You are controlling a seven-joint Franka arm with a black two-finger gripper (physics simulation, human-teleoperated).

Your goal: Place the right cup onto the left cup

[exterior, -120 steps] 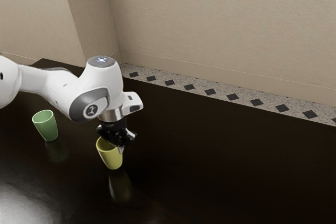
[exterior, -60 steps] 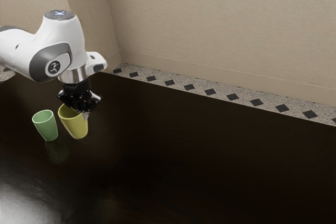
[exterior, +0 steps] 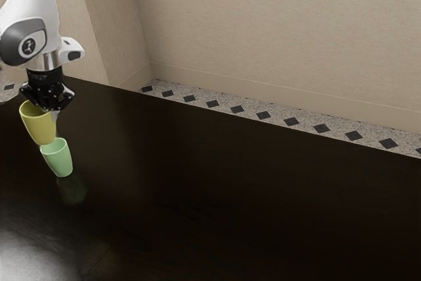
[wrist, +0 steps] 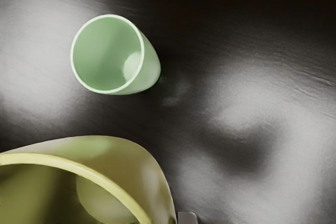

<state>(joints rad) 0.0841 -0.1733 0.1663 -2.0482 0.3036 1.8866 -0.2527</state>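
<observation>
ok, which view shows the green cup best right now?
The wrist view: the green cup has its whole rim in sight there, unblocked, and you can see down inside. The exterior view gives its side, upright on the table, but the yellow cup's base covers part of the rim.
</observation>
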